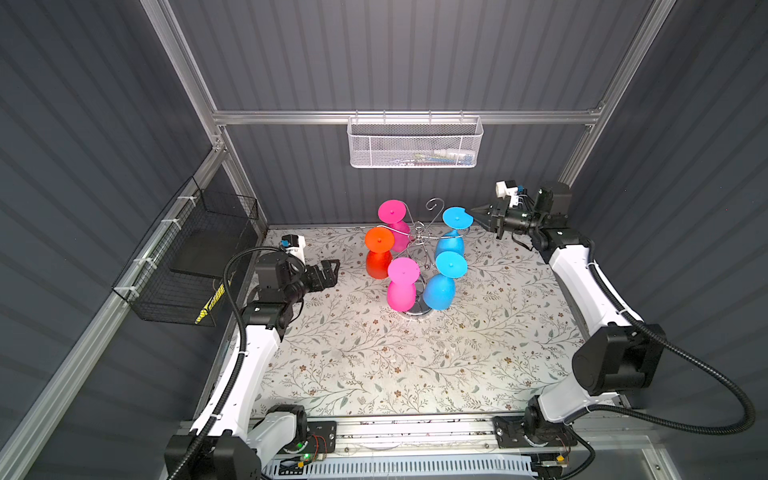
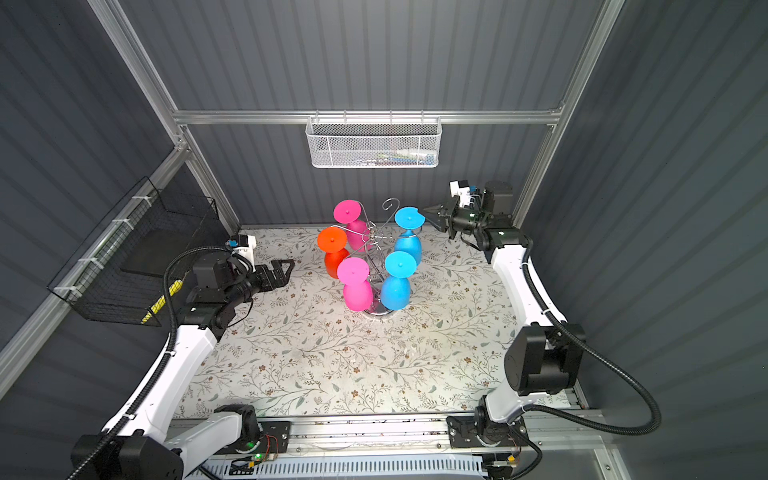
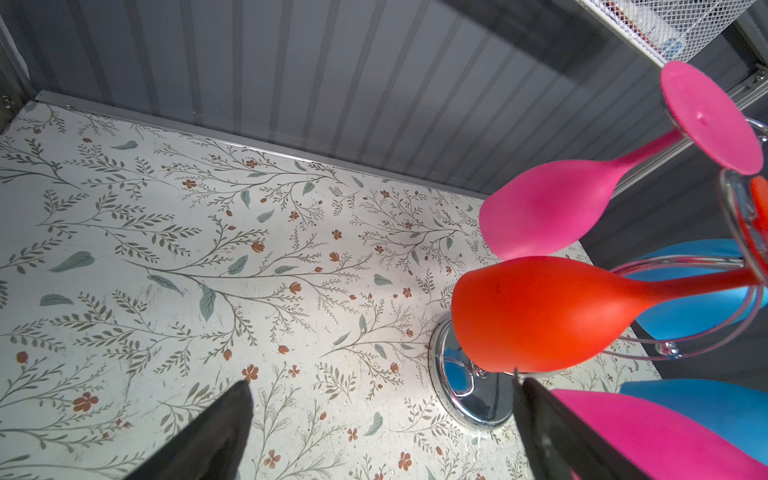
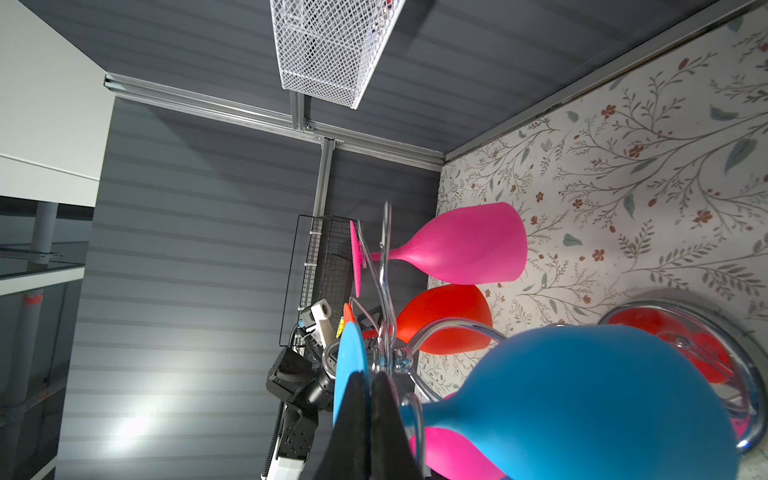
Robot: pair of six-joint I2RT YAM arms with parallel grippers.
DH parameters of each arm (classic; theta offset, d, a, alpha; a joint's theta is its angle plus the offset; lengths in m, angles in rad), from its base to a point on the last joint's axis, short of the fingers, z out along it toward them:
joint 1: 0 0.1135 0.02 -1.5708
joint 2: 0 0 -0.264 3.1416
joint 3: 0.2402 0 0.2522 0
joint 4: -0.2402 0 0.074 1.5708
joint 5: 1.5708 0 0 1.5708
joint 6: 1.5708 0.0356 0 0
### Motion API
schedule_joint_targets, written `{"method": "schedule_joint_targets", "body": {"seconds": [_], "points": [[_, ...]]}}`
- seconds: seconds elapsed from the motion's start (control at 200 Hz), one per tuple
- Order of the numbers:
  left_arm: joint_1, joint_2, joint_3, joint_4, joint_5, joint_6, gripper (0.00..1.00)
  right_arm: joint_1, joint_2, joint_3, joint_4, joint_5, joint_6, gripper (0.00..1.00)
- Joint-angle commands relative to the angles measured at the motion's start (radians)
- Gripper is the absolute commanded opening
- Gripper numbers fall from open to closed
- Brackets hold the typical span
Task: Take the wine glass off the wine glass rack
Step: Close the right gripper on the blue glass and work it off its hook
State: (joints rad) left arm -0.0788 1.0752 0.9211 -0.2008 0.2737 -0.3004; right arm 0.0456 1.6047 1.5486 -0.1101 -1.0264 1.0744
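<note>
While the left end effector point(image 1: 335, 272) gapes empty, the level right end effector point(image 1: 474, 213) seemingly pinches a blue wine glass point(image 1: 455, 218).

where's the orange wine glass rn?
In both top views the matte orange wine glass hangs upside down on the left side of the chrome wire rack, between the rear pink glass and front pink glass, nearest the open left gripper.

Bright overhead light pools on the surface point(image 1: 374, 365); the walls point(image 1: 83, 166) are dim. The wine glass rack point(image 3: 478, 399) gleams; wrist-view edges bend.
</note>
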Motion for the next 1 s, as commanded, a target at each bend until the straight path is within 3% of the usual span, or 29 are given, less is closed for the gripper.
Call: {"method": "schedule_joint_targets", "body": {"seconds": [0.0,0.665,0.995], "points": [[0.002,-0.023,0.012,-0.018,0.003,-0.004,1.00,-0.008,-0.049,-0.013,0.020,-0.021,0.002,0.00],[0.002,-0.031,0.006,-0.010,0.017,-0.016,1.00,-0.043,-0.131,-0.058,-0.121,0.015,-0.077,0.00],[0.002,-0.018,0.011,0.011,0.038,-0.022,1.00,0.006,-0.168,-0.058,-0.149,0.052,-0.093,0.00]]}}
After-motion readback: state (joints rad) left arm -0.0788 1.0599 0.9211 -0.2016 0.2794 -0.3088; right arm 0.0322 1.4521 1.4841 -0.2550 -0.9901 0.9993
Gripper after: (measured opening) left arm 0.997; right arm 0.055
